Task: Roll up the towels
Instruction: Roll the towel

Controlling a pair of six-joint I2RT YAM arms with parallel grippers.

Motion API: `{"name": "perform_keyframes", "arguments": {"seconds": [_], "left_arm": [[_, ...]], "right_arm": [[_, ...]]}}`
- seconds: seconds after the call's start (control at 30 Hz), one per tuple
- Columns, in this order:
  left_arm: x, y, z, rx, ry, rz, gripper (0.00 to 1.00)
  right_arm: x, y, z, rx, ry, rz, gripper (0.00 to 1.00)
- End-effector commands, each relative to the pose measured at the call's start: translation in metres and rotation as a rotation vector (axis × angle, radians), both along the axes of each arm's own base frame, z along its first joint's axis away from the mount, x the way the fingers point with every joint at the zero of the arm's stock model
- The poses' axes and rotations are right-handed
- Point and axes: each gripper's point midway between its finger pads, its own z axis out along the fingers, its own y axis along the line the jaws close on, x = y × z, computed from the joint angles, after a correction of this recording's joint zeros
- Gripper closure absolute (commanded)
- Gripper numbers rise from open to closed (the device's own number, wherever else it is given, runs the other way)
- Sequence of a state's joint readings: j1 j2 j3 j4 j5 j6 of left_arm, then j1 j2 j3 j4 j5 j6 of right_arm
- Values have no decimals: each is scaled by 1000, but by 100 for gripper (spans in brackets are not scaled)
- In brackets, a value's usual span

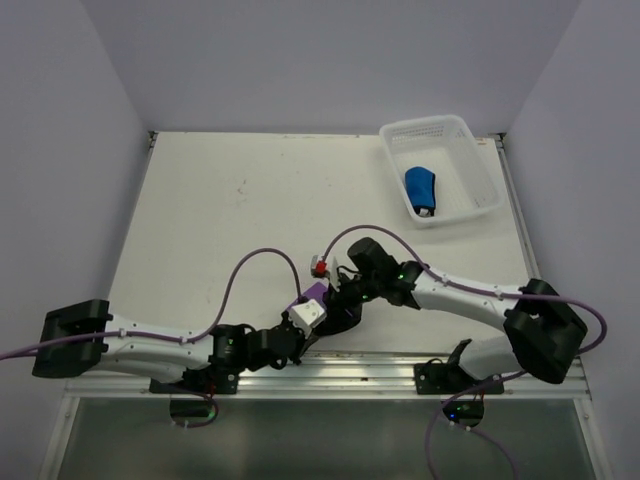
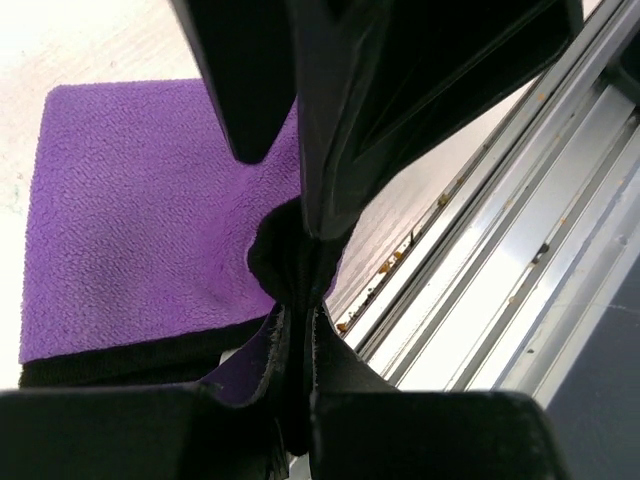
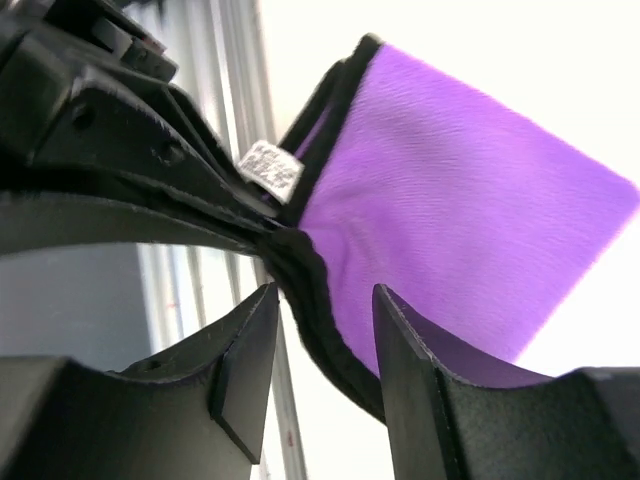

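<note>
1. Pale lilac walls enclose a white desk [image 1: 230,200]. An aluminium rail [image 1: 350,365] runs along its near edge.
2. Left tool [image 2: 300,300]: closed, pinching the dark stitched hem of the small purple cloth towel [image 2: 130,220]. The towel lies at the near middle of the desk, just beside the rail. Most of the cloth is spread flat, with no roll formed.
3. Right tool [image 3: 325,325]: open. Its fingers stand apart around the same hem without clamping it and hold nothing. A small white label [image 3: 268,167] sits on the hem close by.
4. Far right corner: a white perforated plastic basket [image 1: 490,200] contains the bright blue cloth towel [image 1: 421,190], which appears already rolled.
5. Judgement: the step in hand is starting the purple towel's roll. The next move calls for the right tool either to take the hem alongside the left or to clear away. The lifted edge should then be turned over evenly, so the roll runs straight.
6. Not determinable:
   - The arms cover most of the purple towel in the overhead view.
   - Both wrist views show only part of it.
   - Whether the cloth is doubled under the hem cannot be told.
</note>
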State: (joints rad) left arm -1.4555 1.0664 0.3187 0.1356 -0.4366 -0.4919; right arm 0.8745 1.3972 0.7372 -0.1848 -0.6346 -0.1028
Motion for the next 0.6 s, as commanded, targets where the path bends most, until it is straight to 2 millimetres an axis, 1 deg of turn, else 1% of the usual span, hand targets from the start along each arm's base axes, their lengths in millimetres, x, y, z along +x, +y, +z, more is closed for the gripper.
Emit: {"name": "perform_keyframes", "arguments": {"seconds": [0.0, 0.03, 0.07, 0.1, 0.17, 0.23, 0.27, 0.37, 0.4, 0.5, 0.57], "left_arm": [[4, -3, 16, -92, 2, 57, 100], [4, -3, 17, -103, 6, 59, 100], [3, -2, 20, -125, 18, 68, 100], [2, 0, 17, -129, 28, 71, 100], [0, 0, 21, -175, 57, 85, 100], [-1, 1, 20, -201, 78, 97, 100], [-4, -4, 27, -247, 91, 82, 100], [-9, -7, 24, -268, 118, 69, 100], [-9, -7, 23, -264, 122, 68, 100], [-10, -5, 15, -232, 132, 71, 100], [-11, -3, 14, -237, 140, 73, 100]], "right_arm": [[22, -5, 21, 81, -144, -135, 53], [27, -9, 33, 117, -206, -174, 52], [24, -17, 25, 116, -216, -191, 51], [26, -17, 31, 149, -239, -211, 51], [25, -23, 32, 176, -266, -235, 49], [25, -25, 29, 181, -268, -245, 49], [25, -27, 25, 175, -251, -275, 49], [29, -27, 26, 199, -267, -305, 49], [30, -28, 29, 210, -277, -314, 49], [34, -35, 27, 191, -312, -331, 49], [29, -36, 30, 209, -320, -313, 49]]}}
